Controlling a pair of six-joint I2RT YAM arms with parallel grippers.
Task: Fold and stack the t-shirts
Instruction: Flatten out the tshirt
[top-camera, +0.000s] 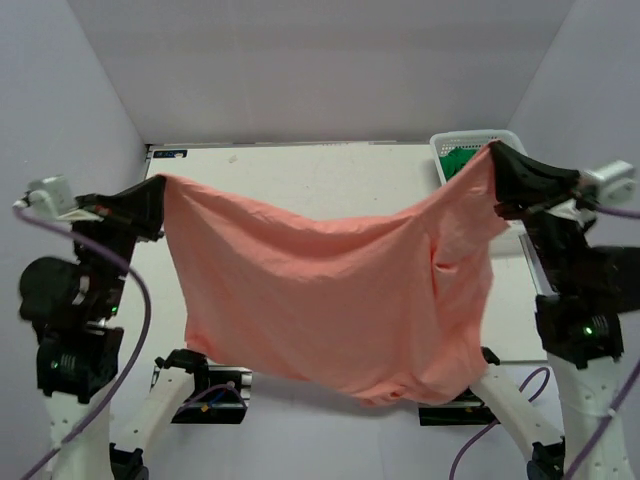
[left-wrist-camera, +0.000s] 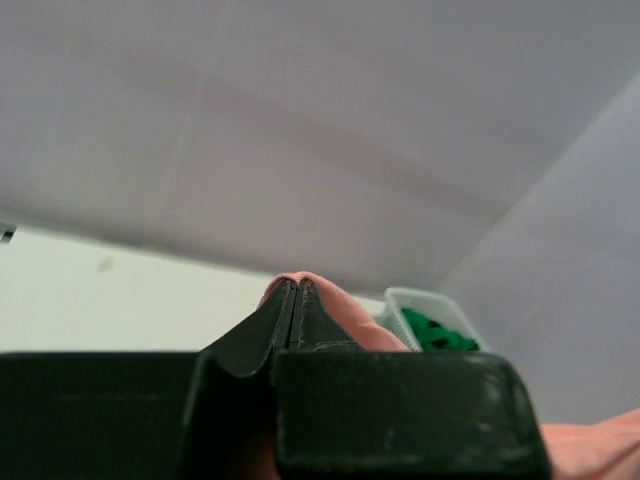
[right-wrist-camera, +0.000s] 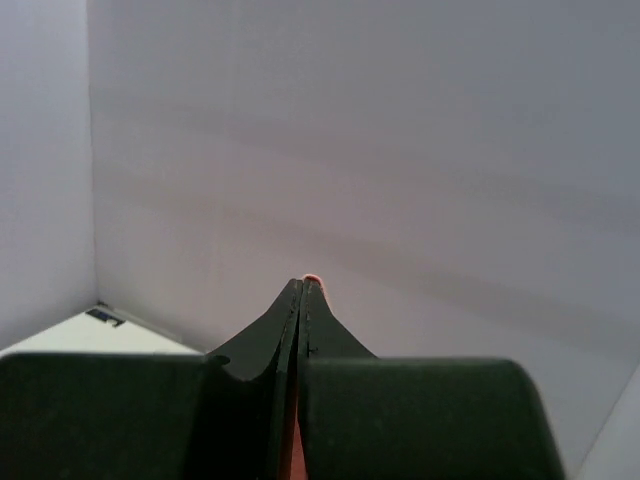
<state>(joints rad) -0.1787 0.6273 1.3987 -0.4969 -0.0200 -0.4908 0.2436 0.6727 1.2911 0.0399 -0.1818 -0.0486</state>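
The salmon-pink t-shirt (top-camera: 330, 300) hangs spread in the air between the two arms, sagging in the middle above the table. My left gripper (top-camera: 160, 190) is shut on its upper left corner, where pink cloth (left-wrist-camera: 340, 312) peeks past the closed tips (left-wrist-camera: 295, 285). At the upper right corner my right gripper (top-camera: 492, 152) is shut on the cloth; only a sliver of pink (right-wrist-camera: 312, 279) shows at its tips (right-wrist-camera: 303, 284). A green garment (top-camera: 462, 160) lies in the basket (left-wrist-camera: 432, 330).
The white lattice basket (top-camera: 447, 142) stands at the table's back right, partly behind the hanging shirt. The white table (top-camera: 300, 170) is enclosed by pale walls on the left, back and right. Both arm bases (top-camera: 200, 385) sit at the near edge.
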